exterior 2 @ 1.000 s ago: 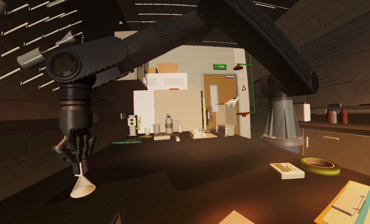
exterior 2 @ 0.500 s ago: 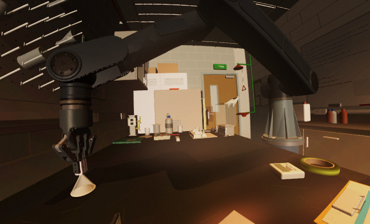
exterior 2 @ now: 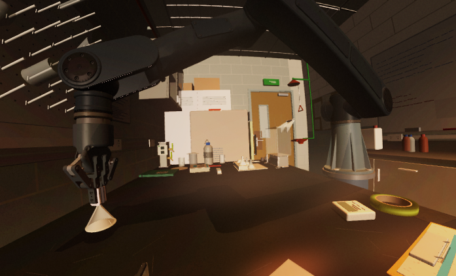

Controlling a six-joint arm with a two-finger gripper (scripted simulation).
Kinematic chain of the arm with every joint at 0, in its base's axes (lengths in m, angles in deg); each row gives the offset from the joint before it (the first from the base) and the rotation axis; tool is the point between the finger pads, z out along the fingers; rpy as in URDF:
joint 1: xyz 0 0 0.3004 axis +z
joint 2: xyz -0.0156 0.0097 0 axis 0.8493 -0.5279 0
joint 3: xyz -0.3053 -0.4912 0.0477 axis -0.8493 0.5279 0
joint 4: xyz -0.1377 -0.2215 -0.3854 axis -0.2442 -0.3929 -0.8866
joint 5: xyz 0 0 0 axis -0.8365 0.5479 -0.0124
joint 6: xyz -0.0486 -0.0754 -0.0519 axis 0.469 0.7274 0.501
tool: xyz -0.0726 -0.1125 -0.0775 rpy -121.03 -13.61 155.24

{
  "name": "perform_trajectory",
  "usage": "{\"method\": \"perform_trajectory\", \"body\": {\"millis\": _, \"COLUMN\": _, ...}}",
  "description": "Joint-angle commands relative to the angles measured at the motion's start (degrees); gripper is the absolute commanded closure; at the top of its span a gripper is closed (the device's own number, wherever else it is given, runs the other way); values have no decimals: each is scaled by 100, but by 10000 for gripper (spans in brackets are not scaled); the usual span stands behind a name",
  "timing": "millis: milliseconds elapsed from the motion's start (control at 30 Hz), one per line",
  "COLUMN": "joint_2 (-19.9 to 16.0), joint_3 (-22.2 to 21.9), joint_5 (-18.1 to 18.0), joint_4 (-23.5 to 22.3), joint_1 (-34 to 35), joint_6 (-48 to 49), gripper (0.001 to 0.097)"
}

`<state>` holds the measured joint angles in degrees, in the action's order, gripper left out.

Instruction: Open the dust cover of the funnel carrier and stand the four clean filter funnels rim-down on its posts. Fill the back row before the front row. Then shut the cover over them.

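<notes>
A cream filter funnel (exterior 2: 100, 218) hangs rim-down over the near left part of the dark bench. I hold it by its stem in my closed gripper (exterior 2: 97, 199), which points straight down. Its rim is slightly tilted and just above the bench top. Far back on the bench, a pale tray (exterior 2: 249, 166) carries other small funnels. Beside it stands a box with a clear raised cover (exterior 2: 278, 142); I cannot make out its posts from here.
A grey bottle (exterior 2: 207, 153), beakers and a green book (exterior 2: 157, 173) line the far end of the bench. A tape roll (exterior 2: 394, 204), a small white box (exterior 2: 353, 210) and a clipboard (exterior 2: 435, 252) lie near right. My arm's base (exterior 2: 347, 151) stands at right.
</notes>
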<state>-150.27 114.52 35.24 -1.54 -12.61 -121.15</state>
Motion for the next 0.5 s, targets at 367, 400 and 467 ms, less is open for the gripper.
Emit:
{"method": "perform_trajectory", "body": {"millis": 367, "joint_2": 37, "joint_3": -10, "joint_5": 35, "joint_4": 0, "joint_1": 0, "joint_6": 0, "gripper": 901}}
{"method": "perform_trajectory", "body": {"millis": 400, "joint_2": 45, "joint_3": -11, "joint_5": 42, "joint_4": 0, "joint_1": 0, "joint_6": 0, "gripper": 901}}
{"method": "perform_trajectory", "body": {"millis": 467, "joint_2": 79, "joint_3": -18, "joint_5": 80, "joint_4": 0, "joint_1": 0, "joint_6": 0, "gripper": 901}}
